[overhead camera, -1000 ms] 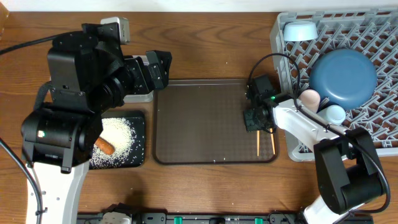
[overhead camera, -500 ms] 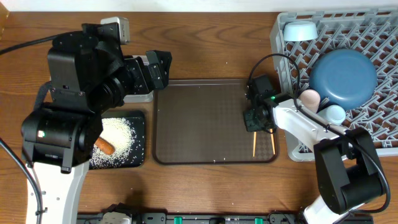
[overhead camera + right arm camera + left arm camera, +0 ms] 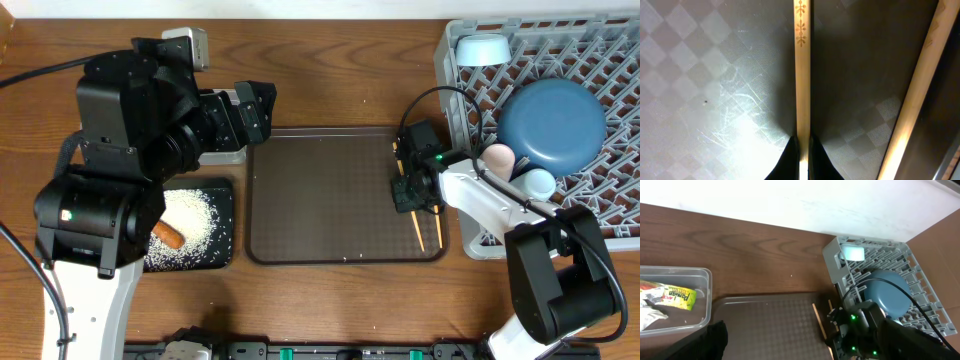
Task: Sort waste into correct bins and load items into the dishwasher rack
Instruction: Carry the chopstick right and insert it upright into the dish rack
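Note:
My right gripper (image 3: 412,192) is over the right side of the brown serving tray (image 3: 330,200), shut on one wooden chopstick (image 3: 801,75). That chopstick (image 3: 419,232) lies slanted under the gripper. The second chopstick (image 3: 920,85) lies beside it, near the tray's right rim (image 3: 437,230). The grey rack (image 3: 600,60) holds the big dark-blue bowl (image 3: 552,122), small light-blue bowl (image 3: 482,48), pale-pink cup (image 3: 497,157) and pale-blue cup (image 3: 537,183). The clear tub (image 3: 702,280) holds the green-yellow wrapper (image 3: 677,296) and tissue (image 3: 650,315). The black tray (image 3: 225,200) holds rice (image 3: 195,225) and the carrot piece (image 3: 167,233). My left gripper (image 3: 255,110) hovers by the tub; its jaws are open.
The bulky left arm (image 3: 120,150) covers most of the clear tub from above. The rack's left wall (image 3: 455,110) stands close to my right gripper. A black cable (image 3: 440,95) loops over the right arm.
The held chopstick has swung to a slant: its near end shifted right and its far end now shows above the right gripper. The left arm has not moved.

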Action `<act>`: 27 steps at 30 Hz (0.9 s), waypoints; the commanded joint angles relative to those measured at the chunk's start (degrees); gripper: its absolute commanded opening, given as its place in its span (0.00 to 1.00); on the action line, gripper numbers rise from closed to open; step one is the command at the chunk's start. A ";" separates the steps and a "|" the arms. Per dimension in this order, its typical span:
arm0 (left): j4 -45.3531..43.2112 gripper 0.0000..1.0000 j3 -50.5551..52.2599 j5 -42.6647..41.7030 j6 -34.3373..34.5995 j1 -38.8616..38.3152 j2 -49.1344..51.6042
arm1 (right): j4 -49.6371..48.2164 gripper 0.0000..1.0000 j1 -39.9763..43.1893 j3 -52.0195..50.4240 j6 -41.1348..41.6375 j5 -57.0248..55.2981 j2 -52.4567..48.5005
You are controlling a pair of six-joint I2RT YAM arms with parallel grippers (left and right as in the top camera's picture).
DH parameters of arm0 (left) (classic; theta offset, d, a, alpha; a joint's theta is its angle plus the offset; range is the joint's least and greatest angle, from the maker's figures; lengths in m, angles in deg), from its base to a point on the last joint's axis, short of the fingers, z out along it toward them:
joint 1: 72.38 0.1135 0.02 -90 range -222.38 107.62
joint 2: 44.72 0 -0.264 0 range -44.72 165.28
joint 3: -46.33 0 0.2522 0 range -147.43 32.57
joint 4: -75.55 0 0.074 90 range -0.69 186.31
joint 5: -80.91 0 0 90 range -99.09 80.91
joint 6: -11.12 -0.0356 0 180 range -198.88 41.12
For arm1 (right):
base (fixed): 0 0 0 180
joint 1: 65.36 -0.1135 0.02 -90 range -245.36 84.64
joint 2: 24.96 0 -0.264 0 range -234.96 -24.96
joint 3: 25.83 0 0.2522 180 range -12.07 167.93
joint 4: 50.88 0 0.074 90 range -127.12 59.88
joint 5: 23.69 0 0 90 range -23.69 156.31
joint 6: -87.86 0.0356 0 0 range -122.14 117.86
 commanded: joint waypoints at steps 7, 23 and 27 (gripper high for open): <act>-0.07 0.98 0.13 0.72 0.04 0.24 -0.11 | 0.63 0.01 0.59 6.40 -0.13 5.55 4.76; -0.07 0.98 0.13 0.72 0.07 0.24 -0.11 | 6.21 0.01 7.74 8.63 -9.09 -5.95 26.08; -0.07 0.98 0.13 0.72 0.04 0.24 -0.11 | 7.26 0.01 11.26 8.61 -15.72 -6.75 26.51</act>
